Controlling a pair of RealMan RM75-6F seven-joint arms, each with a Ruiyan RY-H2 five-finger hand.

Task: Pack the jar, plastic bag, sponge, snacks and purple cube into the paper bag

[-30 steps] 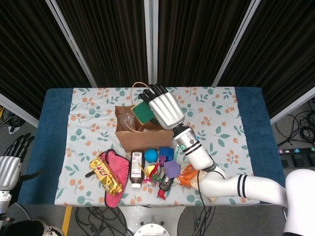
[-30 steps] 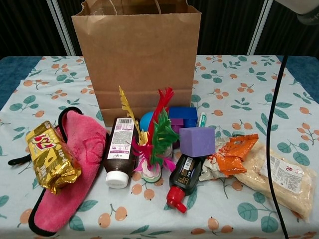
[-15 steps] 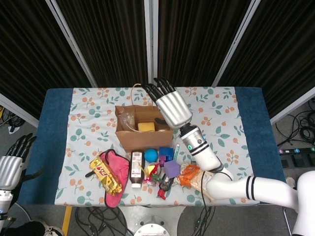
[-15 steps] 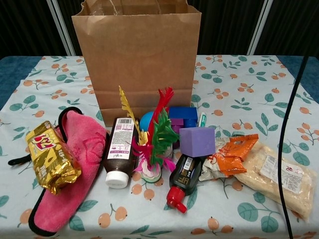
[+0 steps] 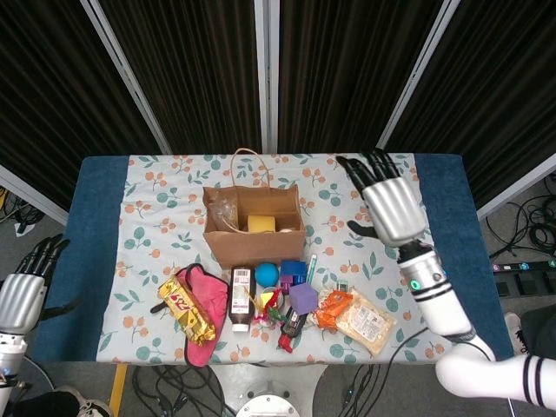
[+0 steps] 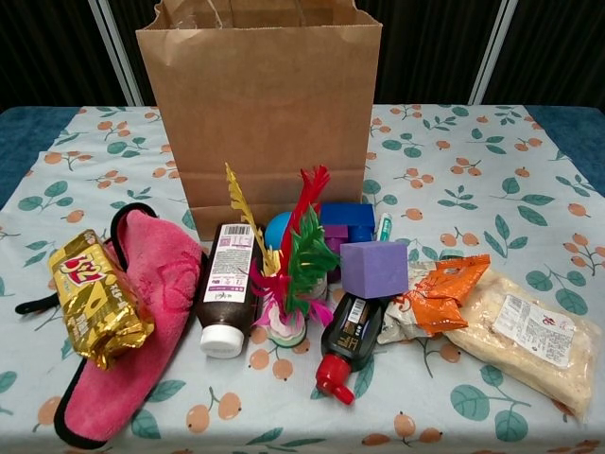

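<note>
The brown paper bag (image 5: 254,246) (image 6: 260,104) stands open at the table's middle. Inside it, the head view shows the sponge (image 5: 261,224), yellow side up, beside a clear plastic bag (image 5: 224,211). The purple cube (image 5: 303,298) (image 6: 373,269) sits in front of the paper bag. An orange snack packet (image 5: 329,307) (image 6: 444,293) and a pale snack pack (image 5: 366,321) (image 6: 525,336) lie to its right. A gold snack bar (image 5: 186,312) (image 6: 97,297) lies at the left. My right hand (image 5: 389,201) is open, raised over the right of the table. My left hand (image 5: 24,285) hangs open, off the left edge.
A pink cloth (image 6: 142,312), a dark bottle (image 6: 226,287), a red-capped bottle (image 6: 344,342), a feathered toy (image 6: 298,260), a blue ball (image 5: 267,274) and a blue block (image 6: 346,219) crowd the front. The floral cloth (image 5: 382,243) right of the paper bag is bare.
My right hand let the sponge go into the paper bag, then lifted away and swung right, off the bag. The sponge now lies inside. The left hand barely moved.
</note>
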